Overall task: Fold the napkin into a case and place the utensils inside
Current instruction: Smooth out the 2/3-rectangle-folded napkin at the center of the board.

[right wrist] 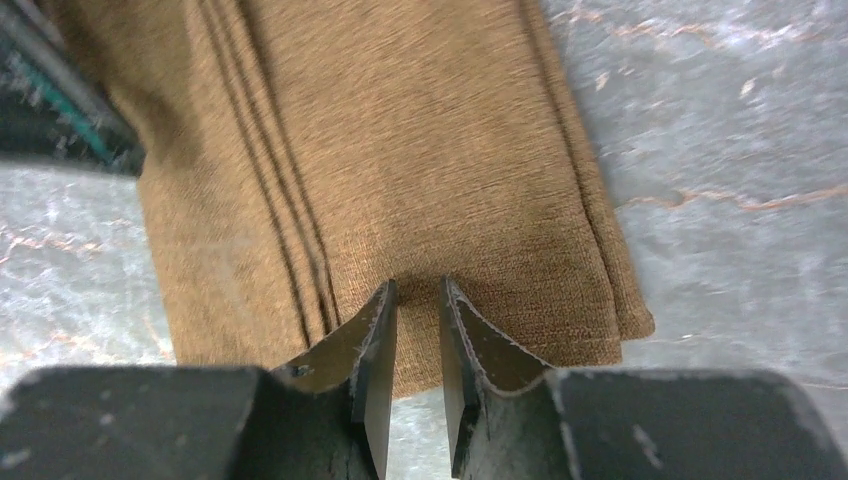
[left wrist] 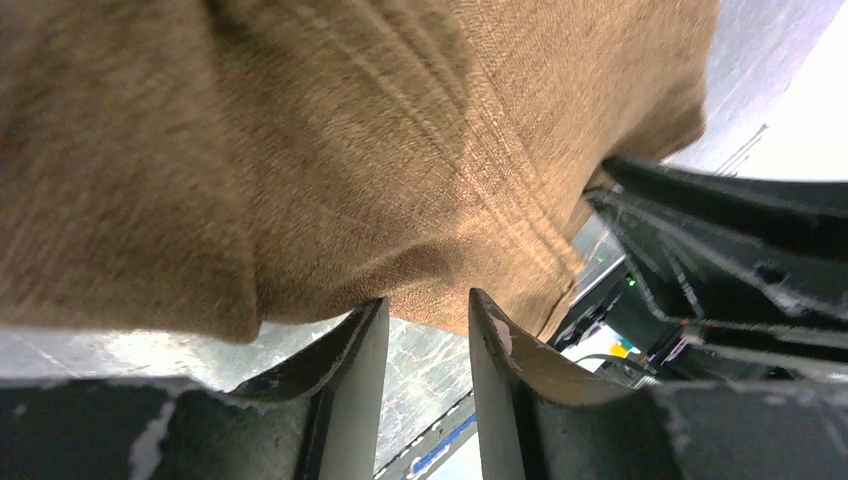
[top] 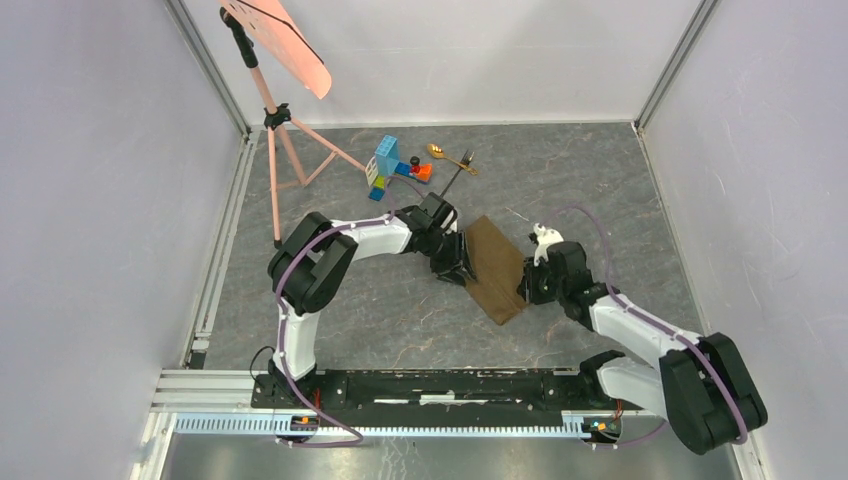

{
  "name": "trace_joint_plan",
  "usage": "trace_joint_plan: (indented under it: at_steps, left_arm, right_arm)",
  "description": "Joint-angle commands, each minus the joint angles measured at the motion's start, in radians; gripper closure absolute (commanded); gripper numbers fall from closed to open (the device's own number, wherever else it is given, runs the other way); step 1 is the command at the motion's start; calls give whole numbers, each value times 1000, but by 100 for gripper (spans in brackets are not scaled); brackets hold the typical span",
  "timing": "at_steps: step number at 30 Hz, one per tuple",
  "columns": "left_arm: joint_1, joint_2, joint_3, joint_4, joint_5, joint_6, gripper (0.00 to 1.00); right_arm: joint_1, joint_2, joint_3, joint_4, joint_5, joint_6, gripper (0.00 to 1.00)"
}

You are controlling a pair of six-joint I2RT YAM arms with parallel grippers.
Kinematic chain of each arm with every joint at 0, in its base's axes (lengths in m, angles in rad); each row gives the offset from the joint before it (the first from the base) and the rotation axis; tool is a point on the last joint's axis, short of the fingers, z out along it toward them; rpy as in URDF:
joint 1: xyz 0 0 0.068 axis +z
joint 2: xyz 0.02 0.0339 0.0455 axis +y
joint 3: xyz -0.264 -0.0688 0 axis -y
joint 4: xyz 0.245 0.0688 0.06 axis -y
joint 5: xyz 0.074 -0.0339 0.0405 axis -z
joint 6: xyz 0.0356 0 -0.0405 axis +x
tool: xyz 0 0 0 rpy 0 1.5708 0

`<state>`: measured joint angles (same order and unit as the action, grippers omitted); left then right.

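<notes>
Left gripper (left wrist: pixel 428 300) has its jaws drawn narrow, and brown cloth puckers right at the tips. Creases run out from that spot and the napkin (top: pixel 497 268) bulges up over the wrist camera, but the fingers are apart at the napkin's left edge, not pinching it. Table (top: pixel 600 180) surface shows through the slit lower down.

Right gripper (right wrist: pixel 417 285) also has its jaws nearly together. Its tips sit on the napkin close to the cloth's near edge, and the fabric there lies flat with a stitched seam line just left of the fingers. Can't tell if a layer is nipped between the tips or if they only rest on top.

From overhead, the napkin is a folded brown strip lying diagonally between the two grippers, one at each long side, mid-table.

Utensils sit well apart from both grippers, toward the far side of the table. The gold spoon (top: pixel 438 152) is near the back wall and the dark fork (top: pixel 457 173) is just beside it, its handle angled toward the left gripper. Colourful toy blocks (top: pixel 390 165) stand just left of the spoon.
</notes>
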<state>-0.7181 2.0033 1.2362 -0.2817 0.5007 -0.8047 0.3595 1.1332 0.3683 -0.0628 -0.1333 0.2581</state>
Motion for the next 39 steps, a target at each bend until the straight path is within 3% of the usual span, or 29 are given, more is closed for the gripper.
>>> trace_joint_plan:
  at_steps: [1, 6, 8, 12, 15, 18, 22, 28, 31, 34, 39]
  left_arm:
    - [41, 29, 39, -20, -79, -19, 57]
    - [77, -30, 75, -135, -156, 120, 54]
    - [75, -68, 84, -185, -174, 168, 53]
    - [66, -182, 23, -220, -141, 213, 47]
    - [54, -256, -30, -242, -118, 228, 47]
    - [31, -304, -93, -227, -88, 203, 50]
    - [-7, -327, -139, -223, -71, 178, 53]
    - [-35, -333, -207, -156, -58, 137, 54]
    - [-54, -312, -218, -131, -49, 128, 60]
    - [-80, -289, -213, -112, -39, 114, 67]
    - [-112, -270, -206, -77, -45, 93, 70]
  right_arm:
    - [90, -45, -114, 49, 19, 169, 73]
    - [304, -111, -198, 191, -2, 397, 72]
    - [324, -116, -193, 226, -42, 423, 71]
    - [319, -157, -33, -56, 126, 270, 56]
    - [275, -183, 24, -104, 121, 179, 49]
    - [196, -143, 22, -35, -54, 135, 49]
    - [165, -53, 5, 113, -218, 183, 58]
    - [165, -4, -93, 389, -386, 359, 53]
    - [165, 0, -115, 400, -378, 371, 51]
    - [166, -20, -93, 271, -273, 299, 51]
    - [167, 6, -113, 241, -211, 269, 61]
